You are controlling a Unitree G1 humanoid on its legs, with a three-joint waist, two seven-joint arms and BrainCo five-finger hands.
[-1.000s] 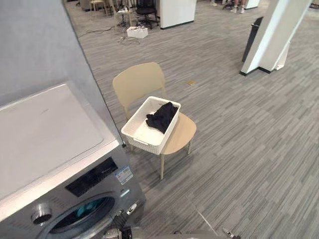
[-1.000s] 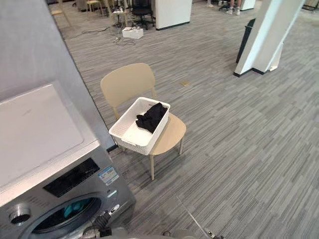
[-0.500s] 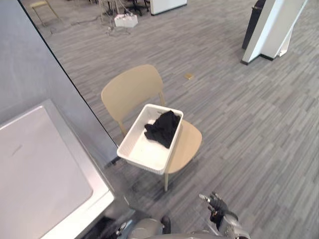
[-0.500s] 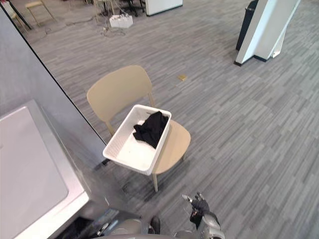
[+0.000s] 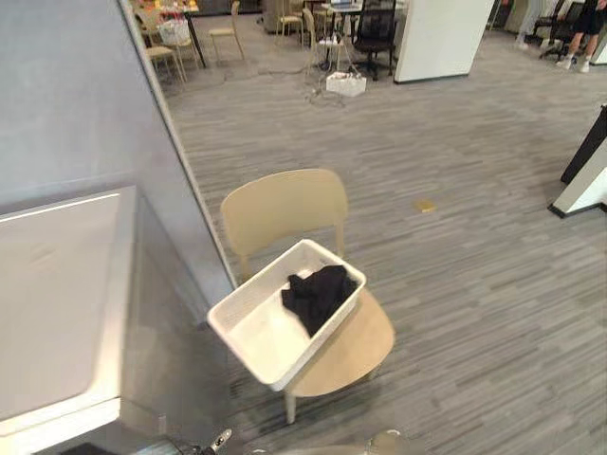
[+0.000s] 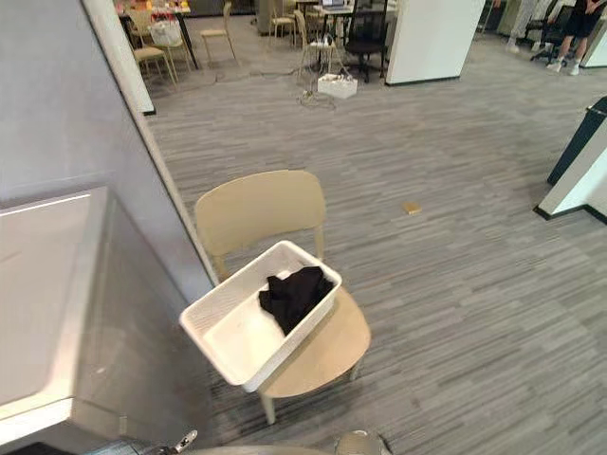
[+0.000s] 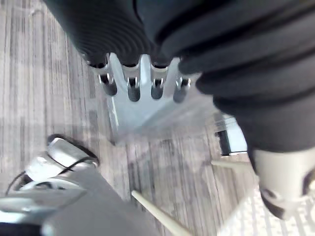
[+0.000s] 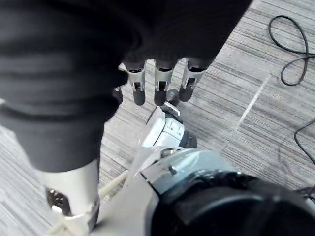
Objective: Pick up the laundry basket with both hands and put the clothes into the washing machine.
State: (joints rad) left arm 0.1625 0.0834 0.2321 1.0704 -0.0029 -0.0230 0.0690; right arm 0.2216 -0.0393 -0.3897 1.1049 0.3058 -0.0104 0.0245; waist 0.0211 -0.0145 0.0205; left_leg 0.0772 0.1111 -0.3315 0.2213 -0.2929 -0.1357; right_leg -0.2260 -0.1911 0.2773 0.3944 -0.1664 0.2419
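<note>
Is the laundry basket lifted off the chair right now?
No, the white laundry basket sits on the seat of the beige chair, with the black garment lying inside it.

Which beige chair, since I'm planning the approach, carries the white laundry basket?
The nearest chair, beside the washing machine: the basket with dark clothes sits on its seat. The other chairs stand far back.

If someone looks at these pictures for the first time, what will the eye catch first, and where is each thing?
First comes the white basket, set askew on the seat of the beige chair in the middle of the grey floor, with dark clothes bundled in its far end. Next comes the washing machine, whose pale flat top shows at the robot's left, beside a grey wall.
</note>
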